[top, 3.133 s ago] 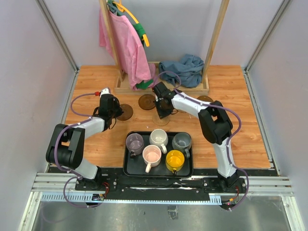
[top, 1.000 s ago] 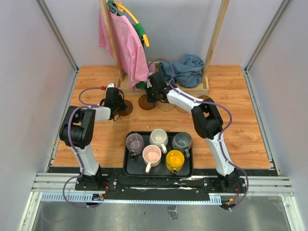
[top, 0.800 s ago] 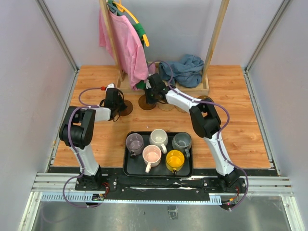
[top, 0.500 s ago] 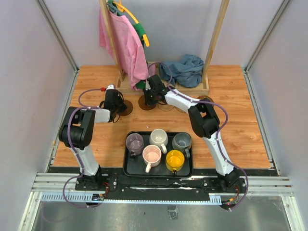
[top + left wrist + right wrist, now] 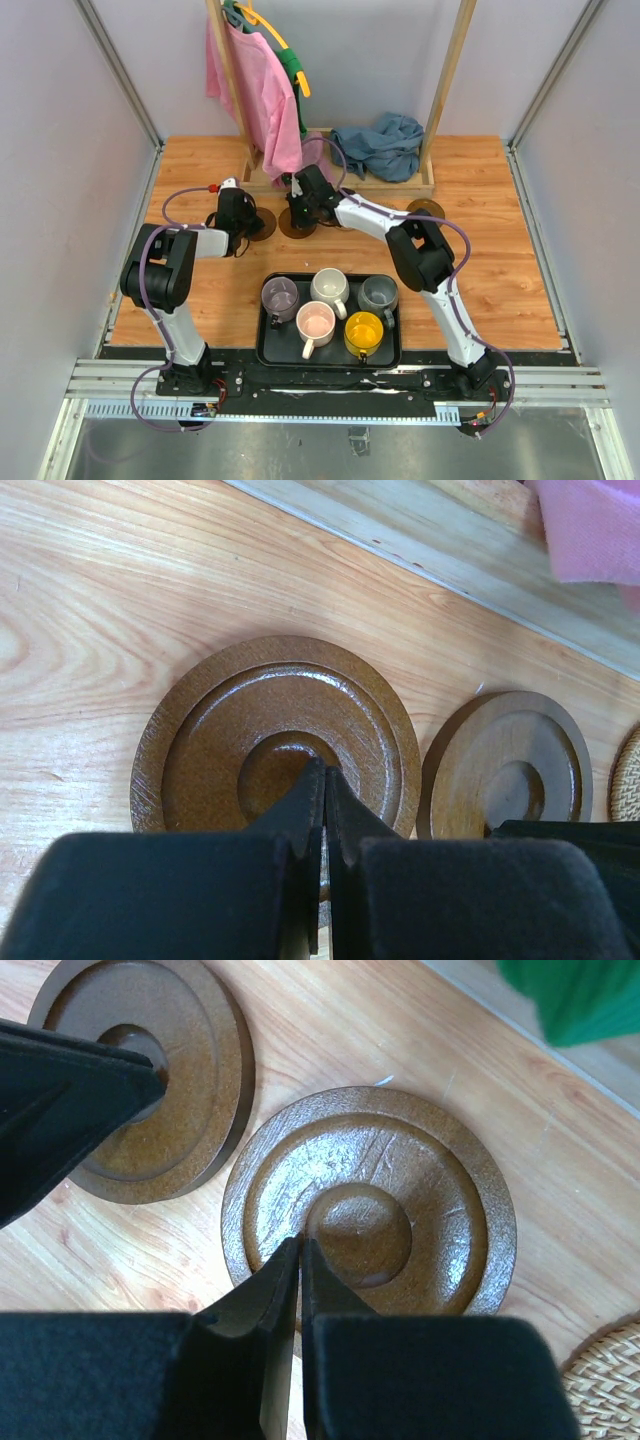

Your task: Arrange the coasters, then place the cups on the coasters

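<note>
**Two arms, two coasters:** Both arms stretch across the wooden table (image 5: 520,260) to the foot of a clothes rack (image 5: 447,70) hung with a pink garment (image 5: 255,100).

The black tray (image 5: 272,352) sits well behind both grippers, toward the arm bases. It carries the purple-grey cup (image 5: 279,296), white cup (image 5: 329,287), grey-blue cup (image 5: 378,293), pink cup (image 5: 315,323) and yellow cup (image 5: 363,332).

The left gripper (image 5: 322,780) has its jaws pressed together with nothing between them. It points down at a dark brown coaster (image 5: 200,740), tips over the disc's sunken centre. Whether the tips touch the wood cannot be told.

A second dark brown coaster (image 5: 440,1190) lies just beside the first, to the left gripper's right. It sits directly beneath the right gripper (image 5: 300,1247), whose jaws are likewise closed on nothing, tips at the edge of its round centre.

A tan woven coaster (image 5: 605,1390) shows near the right gripper's right side. A third dark brown coaster (image 5: 425,210) lies well apart, farther to that gripper's right.
</note>
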`<action>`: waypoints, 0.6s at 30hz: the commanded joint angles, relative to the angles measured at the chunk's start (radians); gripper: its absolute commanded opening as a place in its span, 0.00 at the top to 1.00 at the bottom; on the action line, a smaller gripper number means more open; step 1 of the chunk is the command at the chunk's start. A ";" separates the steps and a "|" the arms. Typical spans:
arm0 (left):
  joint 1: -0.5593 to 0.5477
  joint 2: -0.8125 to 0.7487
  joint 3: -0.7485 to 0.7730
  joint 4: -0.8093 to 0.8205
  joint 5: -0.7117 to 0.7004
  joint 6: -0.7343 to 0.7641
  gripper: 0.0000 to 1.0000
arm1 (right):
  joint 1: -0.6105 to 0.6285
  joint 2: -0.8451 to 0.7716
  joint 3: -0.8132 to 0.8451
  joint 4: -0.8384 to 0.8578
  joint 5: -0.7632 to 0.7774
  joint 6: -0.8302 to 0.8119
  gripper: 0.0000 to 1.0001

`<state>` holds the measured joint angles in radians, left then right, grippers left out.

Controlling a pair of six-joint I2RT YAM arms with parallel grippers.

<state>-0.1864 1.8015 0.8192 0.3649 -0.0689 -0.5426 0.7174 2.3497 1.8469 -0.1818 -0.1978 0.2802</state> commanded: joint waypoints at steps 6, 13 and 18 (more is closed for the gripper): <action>0.005 -0.004 -0.027 -0.085 -0.005 0.012 0.99 | 0.023 -0.021 -0.038 -0.056 0.035 -0.004 0.95; 0.004 -0.002 -0.023 -0.081 -0.014 0.015 1.00 | 0.023 -0.048 -0.064 -0.055 0.053 -0.002 0.95; 0.004 0.000 -0.020 -0.067 -0.032 0.021 0.99 | 0.023 -0.071 -0.080 -0.058 0.069 -0.011 0.94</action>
<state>-0.1864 1.7996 0.8188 0.3634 -0.0734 -0.5423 0.7212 2.3146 1.7992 -0.1825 -0.1612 0.2806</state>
